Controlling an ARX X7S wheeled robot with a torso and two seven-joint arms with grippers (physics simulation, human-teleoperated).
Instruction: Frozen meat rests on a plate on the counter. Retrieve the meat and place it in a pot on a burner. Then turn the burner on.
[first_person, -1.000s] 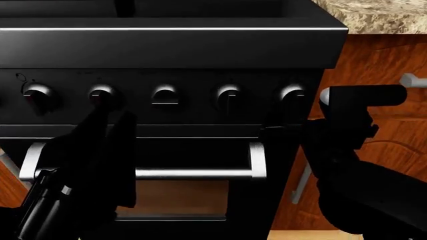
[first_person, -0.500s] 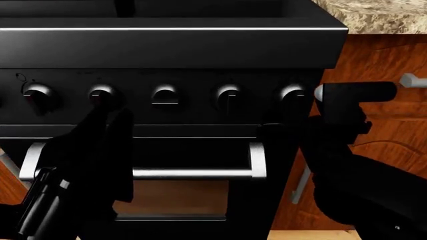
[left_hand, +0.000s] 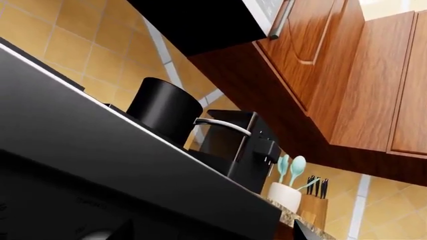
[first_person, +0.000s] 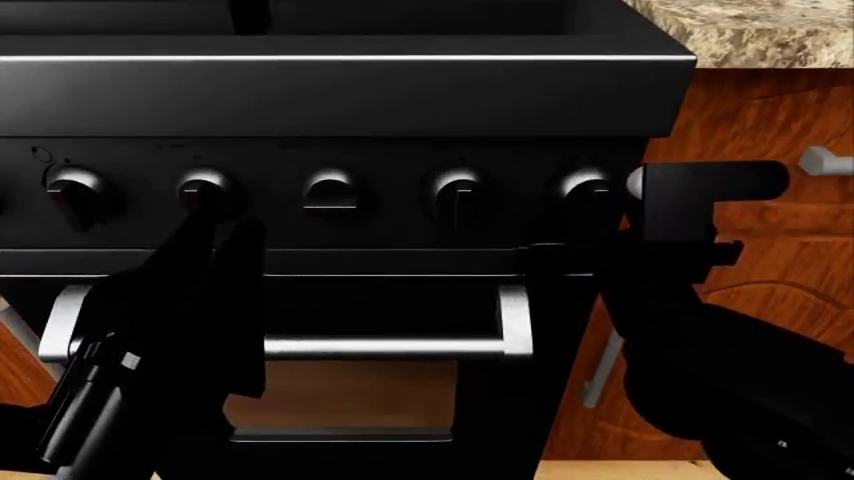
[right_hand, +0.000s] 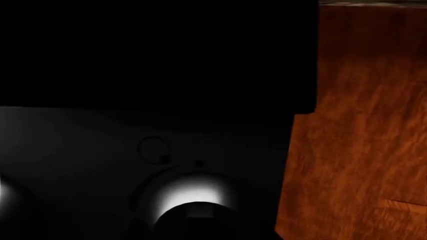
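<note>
The right gripper (open or shut, I cannot tell) sits just below the rightmost stove knob, nearer it than the left arm.

Left gripper raised, right gripper extended forward, jaws perhaps closed

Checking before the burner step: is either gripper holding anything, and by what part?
Cannot tell. The left gripper sits at a stove knob, the right gripper by the rightmost knob; fingers too dark to judge.

Probably a kitchen: stove, wood cabinets.
</note>
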